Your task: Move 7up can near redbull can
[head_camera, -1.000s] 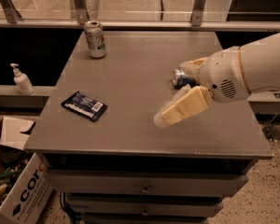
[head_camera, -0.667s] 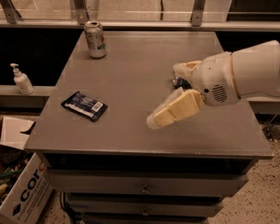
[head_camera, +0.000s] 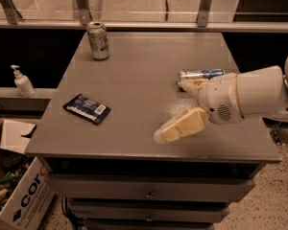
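The 7up can (head_camera: 98, 40), silver-white with green and red marks, stands upright at the table's far left corner. The redbull can (head_camera: 201, 74), slim and blue-and-silver, lies on its side at the table's right, partly hidden behind my arm. My gripper (head_camera: 173, 110) hovers over the front right of the grey table (head_camera: 134, 71), just in front of the redbull can and far from the 7up can. Its cream fingers (head_camera: 182, 126) are spread apart and hold nothing.
A dark blue snack packet (head_camera: 87, 109) lies on the table's left front. A pump bottle (head_camera: 22, 82) stands on a ledge to the left. A cardboard box (head_camera: 17, 195) sits on the floor at lower left. Drawers (head_camera: 146, 190) are below the tabletop.
My arm and gripper have moved down, uncovering more of the redbull can. The cans and the packet have not moved.
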`<state>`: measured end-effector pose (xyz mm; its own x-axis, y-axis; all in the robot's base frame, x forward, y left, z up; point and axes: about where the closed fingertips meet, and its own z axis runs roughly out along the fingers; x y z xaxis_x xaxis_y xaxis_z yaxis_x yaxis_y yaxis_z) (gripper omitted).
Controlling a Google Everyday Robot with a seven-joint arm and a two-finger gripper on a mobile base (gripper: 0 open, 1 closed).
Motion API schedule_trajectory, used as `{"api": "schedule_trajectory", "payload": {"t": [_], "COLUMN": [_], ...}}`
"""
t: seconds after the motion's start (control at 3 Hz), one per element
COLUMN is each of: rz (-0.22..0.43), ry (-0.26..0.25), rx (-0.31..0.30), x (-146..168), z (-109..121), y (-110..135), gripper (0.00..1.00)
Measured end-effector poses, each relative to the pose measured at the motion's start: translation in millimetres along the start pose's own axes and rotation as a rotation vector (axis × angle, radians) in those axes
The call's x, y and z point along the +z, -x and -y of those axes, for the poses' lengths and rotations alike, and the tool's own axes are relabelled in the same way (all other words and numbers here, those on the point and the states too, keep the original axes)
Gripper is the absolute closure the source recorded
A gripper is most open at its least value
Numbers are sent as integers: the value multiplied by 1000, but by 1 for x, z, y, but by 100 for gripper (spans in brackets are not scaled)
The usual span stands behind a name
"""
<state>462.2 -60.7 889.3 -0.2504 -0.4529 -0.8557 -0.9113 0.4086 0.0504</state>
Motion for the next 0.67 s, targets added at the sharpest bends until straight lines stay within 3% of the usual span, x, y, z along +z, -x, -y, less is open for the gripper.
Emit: {"api": "schedule_trajectory", "payload": {"t": [0.67], "rz": [94], "ry": [27], "rx": [43], "x": [23], "z": [0], "y": [-9], "gripper": [0]}}
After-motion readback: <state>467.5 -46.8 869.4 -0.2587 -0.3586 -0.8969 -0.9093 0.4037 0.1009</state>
